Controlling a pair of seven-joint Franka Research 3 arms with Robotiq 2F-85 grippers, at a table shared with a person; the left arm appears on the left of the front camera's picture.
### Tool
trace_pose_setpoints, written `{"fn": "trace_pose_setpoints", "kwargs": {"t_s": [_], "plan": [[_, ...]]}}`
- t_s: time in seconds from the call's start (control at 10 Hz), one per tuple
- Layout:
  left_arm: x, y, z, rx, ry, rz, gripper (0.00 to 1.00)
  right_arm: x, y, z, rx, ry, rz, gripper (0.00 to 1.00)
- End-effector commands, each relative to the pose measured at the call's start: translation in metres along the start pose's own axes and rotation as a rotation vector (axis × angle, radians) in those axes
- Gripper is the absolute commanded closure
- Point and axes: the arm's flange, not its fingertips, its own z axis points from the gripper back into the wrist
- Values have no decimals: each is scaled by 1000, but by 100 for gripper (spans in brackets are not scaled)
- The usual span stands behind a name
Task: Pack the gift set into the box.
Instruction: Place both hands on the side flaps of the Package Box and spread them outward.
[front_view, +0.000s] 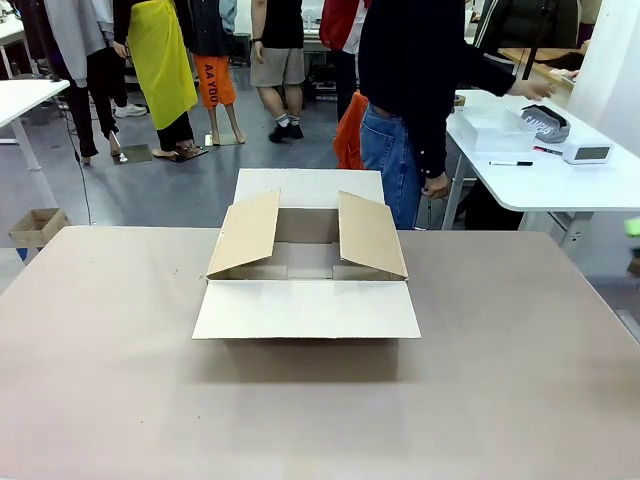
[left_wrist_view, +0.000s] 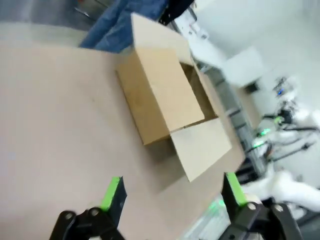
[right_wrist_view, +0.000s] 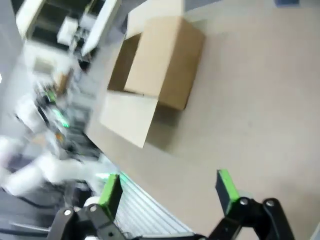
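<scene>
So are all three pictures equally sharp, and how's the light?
Front view: sharp and evenly lit, the box casting a soft shadow on the table below its near flap. Left wrist view: tilted and smeared, the box's edges soft, the far background washed out white. Right wrist view: blurriest, with its left side streaked.

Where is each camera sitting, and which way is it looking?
Front view: sits between the arms on the robot's side, looking across the table and the box at the person.
Left wrist view: rides the left wrist, looking down past the open left claw at the box.
Right wrist view: rides the right wrist, looking down past the open right claw at the box.
Shared: all three see the box, flaps open, on the table.
</scene>
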Motion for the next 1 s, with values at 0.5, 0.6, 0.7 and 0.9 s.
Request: {"fn": "trace_pose_setpoints", "kwargs": {"t_s": [0.5, 0.6, 0.7, 0.9], "plan": [[64, -195, -247, 410, 326, -306, 0, -41, 175, -242, -235, -27, 643, 0], [63, -193, -263, 478, 334, -293, 0, -40, 160, -240, -283, -132, 608, 0], [44, -207, -244, 355, 308, -343, 0, -40, 145, -227, -235, -200, 582, 0], [44, -207, -244, 355, 308, -343, 0, 10, 199, -244, -276, -89, 567, 0]]}}
